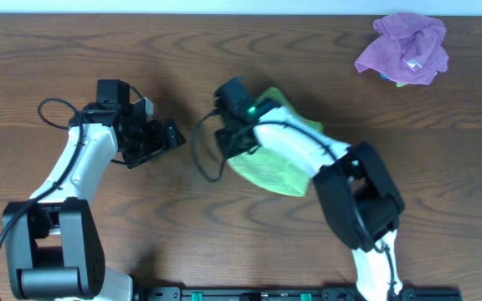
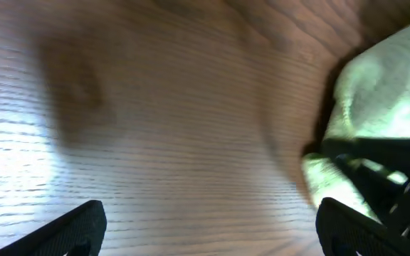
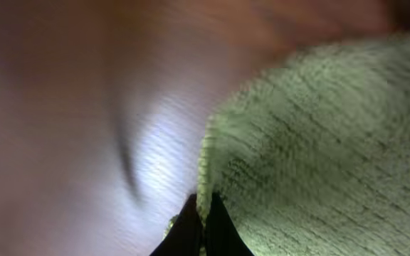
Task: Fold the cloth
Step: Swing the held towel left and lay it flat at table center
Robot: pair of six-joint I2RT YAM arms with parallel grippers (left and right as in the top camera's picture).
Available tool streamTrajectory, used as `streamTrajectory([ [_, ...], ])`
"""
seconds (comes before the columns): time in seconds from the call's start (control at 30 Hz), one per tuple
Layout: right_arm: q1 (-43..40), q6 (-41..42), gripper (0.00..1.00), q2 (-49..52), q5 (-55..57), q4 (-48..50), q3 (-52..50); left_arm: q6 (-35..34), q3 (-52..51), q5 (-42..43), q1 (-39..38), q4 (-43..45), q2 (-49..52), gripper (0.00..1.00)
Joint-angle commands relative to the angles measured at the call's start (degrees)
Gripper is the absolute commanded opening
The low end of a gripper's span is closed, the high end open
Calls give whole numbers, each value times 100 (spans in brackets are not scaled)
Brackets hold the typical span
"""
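Note:
A light green cloth point(image 1: 279, 163) lies bunched on the wooden table at the middle, partly under my right arm. My right gripper point(image 1: 234, 144) is shut on the cloth's left edge; the right wrist view shows the black fingertips point(image 3: 203, 224) pinching the hem of the green cloth point(image 3: 319, 142). My left gripper point(image 1: 164, 138) is open and empty, to the left of the cloth, apart from it. In the left wrist view its two fingers point(image 2: 205, 227) frame bare wood, and the cloth point(image 2: 376, 107) shows at the right edge with the right gripper on it.
A purple cloth point(image 1: 404, 48) lies crumpled at the far right corner of the table, with a bit of green and blue under it. Black cables run by both arms. Bare wood table point(image 1: 74, 50) spreads to the left and back.

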Motion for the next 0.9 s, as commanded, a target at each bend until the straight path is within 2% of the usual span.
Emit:
streamTrajectory([
  [0.0, 177, 341, 1, 42, -52, 247, -28, 153, 74, -101, 125, -109, 17, 96],
  [0.07, 210, 369, 4, 42, -55, 363, -24, 234, 74, -96, 166, -175, 17, 96],
  [0.1, 208, 367, 12, 42, -55, 367, -24, 256, 74, -98, 177, -205, 17, 95],
  [0.13, 205, 363, 31, 42, -52, 354, -22, 256, 74, -98, 188, -229, 17, 96],
  [0.17, 192, 358, 43, 39, -52, 326, -17, 258, 74, -98, 188, -245, 17, 95],
  [0.23, 177, 354, 54, 22, -55, 162, 44, 256, 74, -96, 186, -245, 17, 95],
  [0.4, 155, 361, 57, -52, 22, -566, 516, 256, 74, -96, 186, -219, 17, 95],
  [0.63, 138, 343, 59, -291, 719, -1580, 1486, 256, 74, -98, 186, -216, 17, 96],
  [0.77, 76, 435, 64, -339, 1062, -2474, 1939, 256, 74, -96, 186, -221, 17, 96],
  [0.87, -26, 741, 68, -339, 1217, -3501, 2011, 256, 74, -96, 186, -225, 17, 95],
])
